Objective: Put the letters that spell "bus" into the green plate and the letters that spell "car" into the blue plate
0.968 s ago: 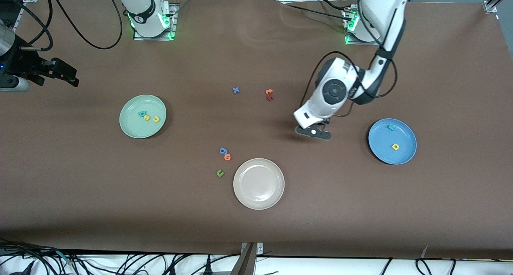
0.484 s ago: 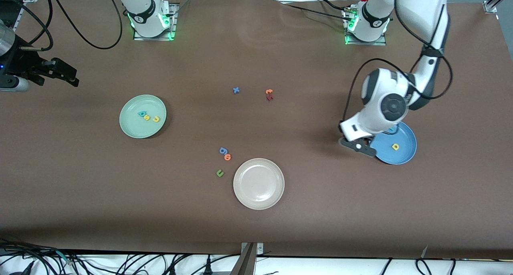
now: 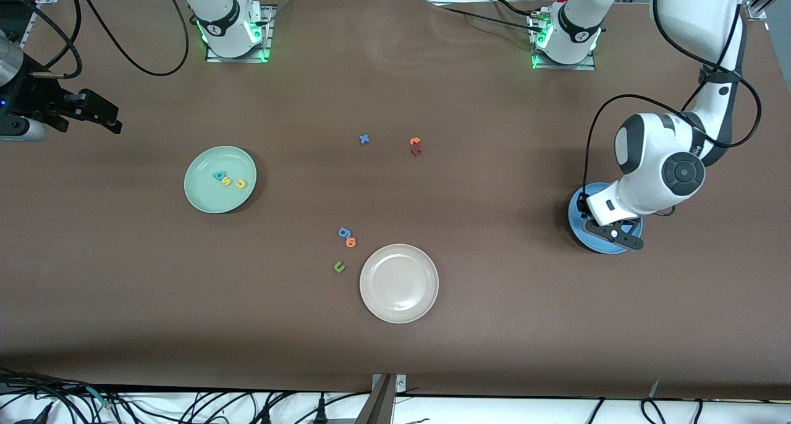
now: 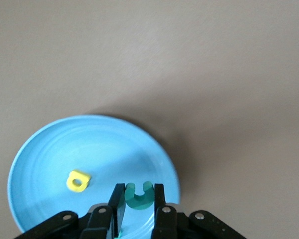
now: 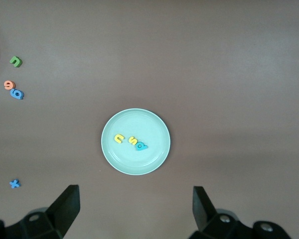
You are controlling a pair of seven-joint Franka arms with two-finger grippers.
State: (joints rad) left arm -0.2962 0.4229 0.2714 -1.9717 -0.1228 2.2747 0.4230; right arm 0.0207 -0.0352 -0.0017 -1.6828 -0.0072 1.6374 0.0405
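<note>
- A small teal foam letter, curved like a c (image 4: 138, 199), is pinched between the fingers of the left gripper (image 4: 139, 189), which hangs low over the round medium-blue plate (image 4: 50, 149); the grip looks meant to carry the letter right to the drop point.
- On that plate, toward the table's edge at the left arm's end, lies a yellow foam a (image 4: 78, 180). A bit of a second teal letter shows there; the gripper may hide the rest.
- Letting go over the plate's bare floor appears to be the step in hand, clear of the a so nothing stacks.
- The round pale mint-green plate (image 3: 204, 198), toward the right arm's end, holds a teal b (image 3: 218, 176), a yellow s (image 3: 227, 181) and a yellow-orange u (image 3: 241, 183) in a row: "bus" looks done.
- The right gripper (image 3: 93, 112) waits high at the table's edge at its own end, fingers spread wide and empty.
- Left on the bare table, since neither word needs them: a blue x (image 3: 364, 139), an orange t (image 3: 415, 141) touching a dark red letter (image 3: 416, 151), a blue g (image 3: 343, 232), a small orange letter (image 3: 351, 242) and a green u (image 3: 338, 266), beside an empty beige-white plate (image 3: 398, 283).
</note>
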